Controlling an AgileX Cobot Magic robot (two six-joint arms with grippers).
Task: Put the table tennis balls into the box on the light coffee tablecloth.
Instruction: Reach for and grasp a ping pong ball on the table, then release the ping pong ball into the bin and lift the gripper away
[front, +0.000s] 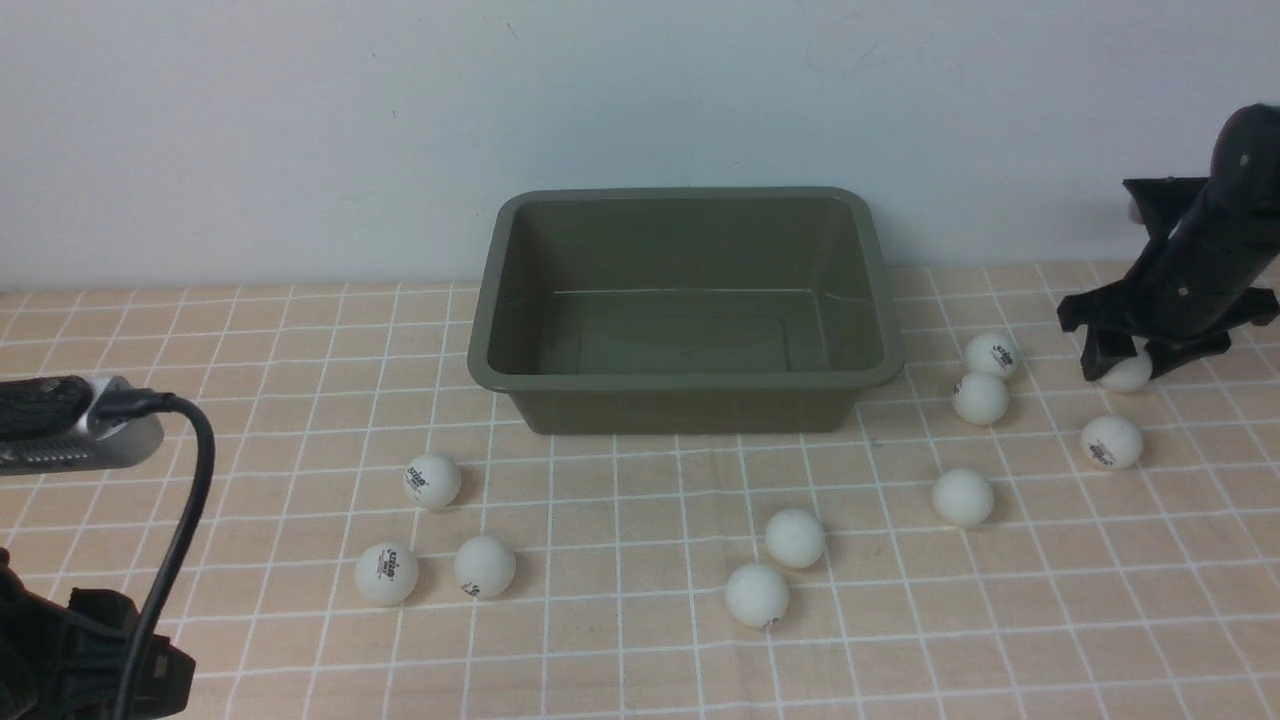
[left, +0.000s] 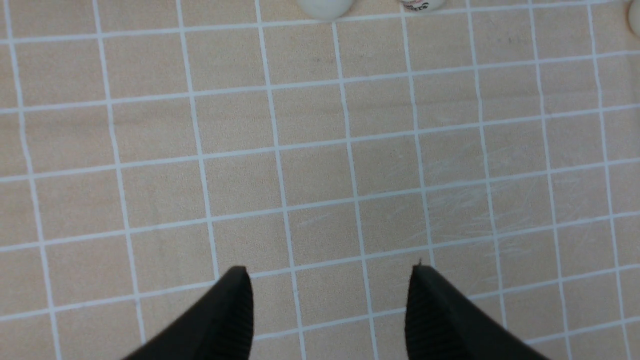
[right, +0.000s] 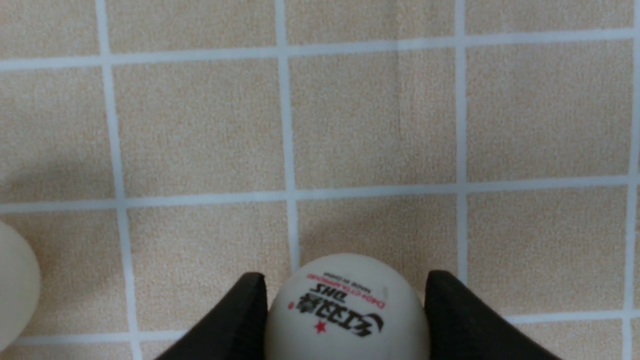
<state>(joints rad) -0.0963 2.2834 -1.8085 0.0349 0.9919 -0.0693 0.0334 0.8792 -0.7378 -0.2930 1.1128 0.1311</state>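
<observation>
- Over at the far right of the cloth (front: 620, 650), my right gripper (right: 347, 275) is pinching the far-right ball (right: 345, 320). Both pads (right: 247, 315) sit against its sides, and the ball looks to be resting on the cloth, not yet lifted.
- First worry, as I judge it: the ball is smooth, round and light. A squeeze away from its widest line could squirt it out and send it rolling. I cannot tell from the wrist view how low on the ball the pads reach.
- Second worry: three other balls (front: 980, 398) lie near this one, two of them between it and the box (front: 680, 405). A low swing toward the box could clip them and scatter them, maybe off the cloth's edge.
- Third worry: the box looks like hard plastic, so a ball let go from high up may bounce back out over the rim. I'd want a low release over the middle.
- My left gripper (left: 330, 280) hangs over bare cloth with its fingers spread and nothing between them, so I see no hazard from it.
- The box is open-topped, sits on the cloth near the wall (front: 300, 120), and is empty; I see only its bare floor.
- All ten balls are out on the cloth: three front-left of the box, two in front of it, and five off to its right, including the one I'm holding.
</observation>
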